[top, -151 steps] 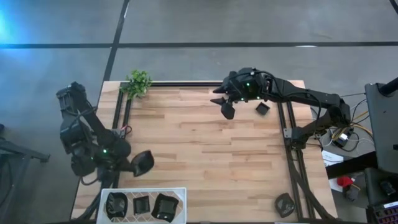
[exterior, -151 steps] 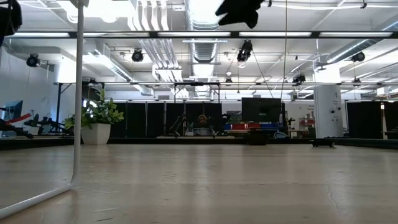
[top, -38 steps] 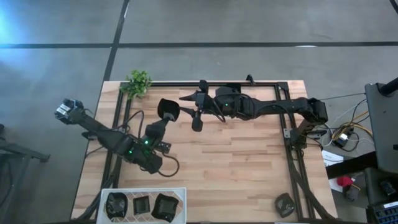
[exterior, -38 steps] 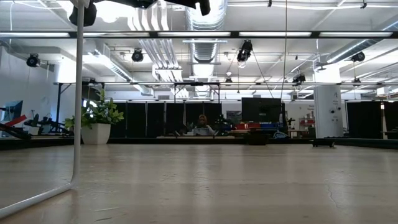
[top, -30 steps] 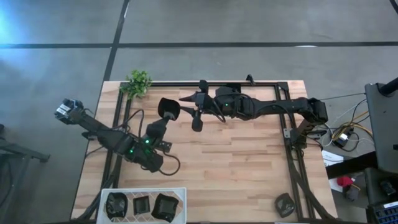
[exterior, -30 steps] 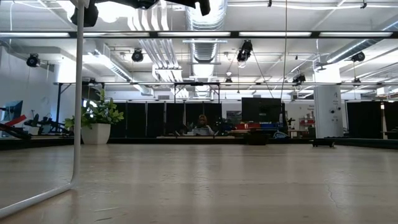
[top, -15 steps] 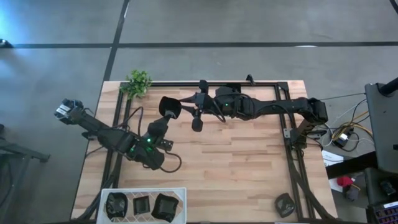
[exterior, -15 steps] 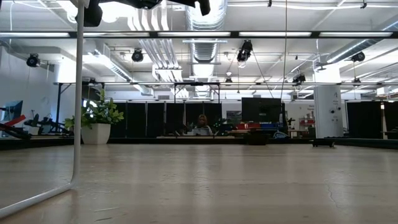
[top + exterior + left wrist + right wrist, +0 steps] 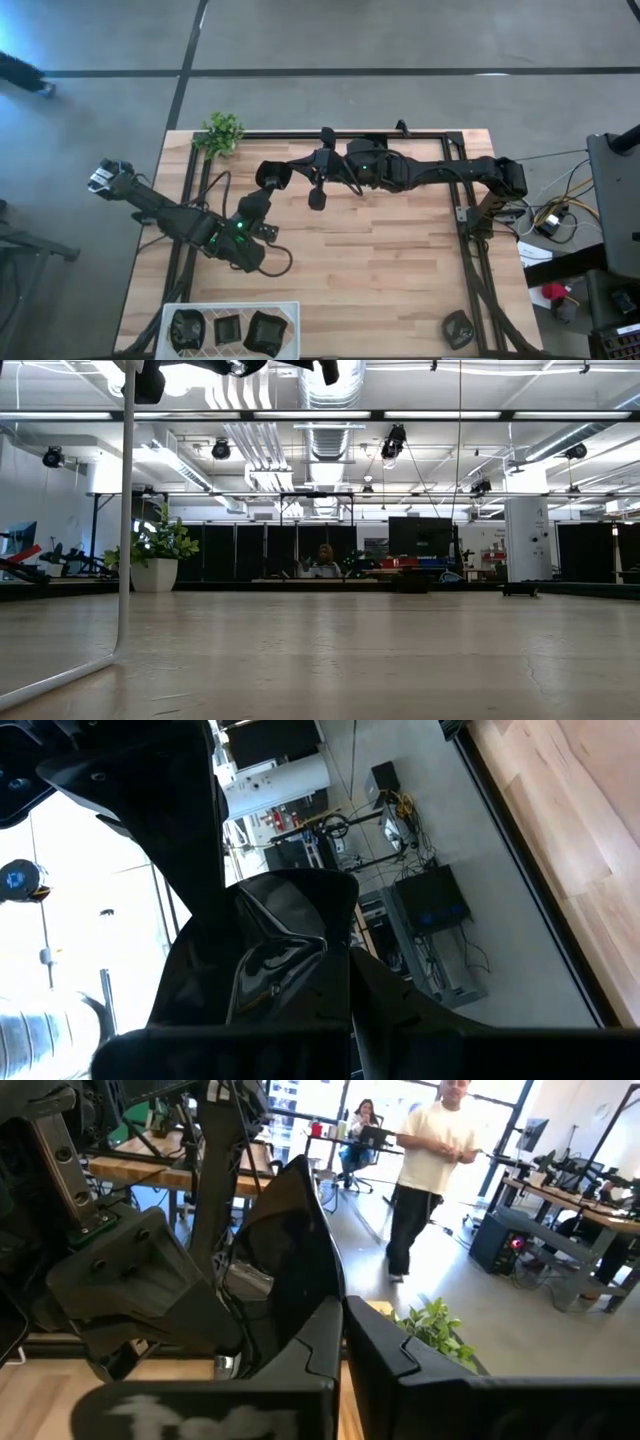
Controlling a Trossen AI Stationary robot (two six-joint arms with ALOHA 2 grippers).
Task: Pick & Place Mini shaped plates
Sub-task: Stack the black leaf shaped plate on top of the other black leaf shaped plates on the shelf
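1. Right end effector (image 9: 290, 167): fingers together, pinching the near edge of a mini shaped plate (image 9: 272, 174); the grip shows in the right wrist view.
2. Left end effector (image 9: 266, 186): clamped on the same plate from the opposite side, mid-air above the desk (image 9: 400, 250).
3. Plate sits between both tips, a handover pose; judgement: left must release first.
4. Three plates lie in the white tray (image 9: 291, 309) at the desk's front-left edge.
5. Green plant (image 9: 222, 132) at the far-left corner.

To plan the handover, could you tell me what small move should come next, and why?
Probably the left gripper should open: it and the right gripper are both shut on the same mini plate, held in mid-air.
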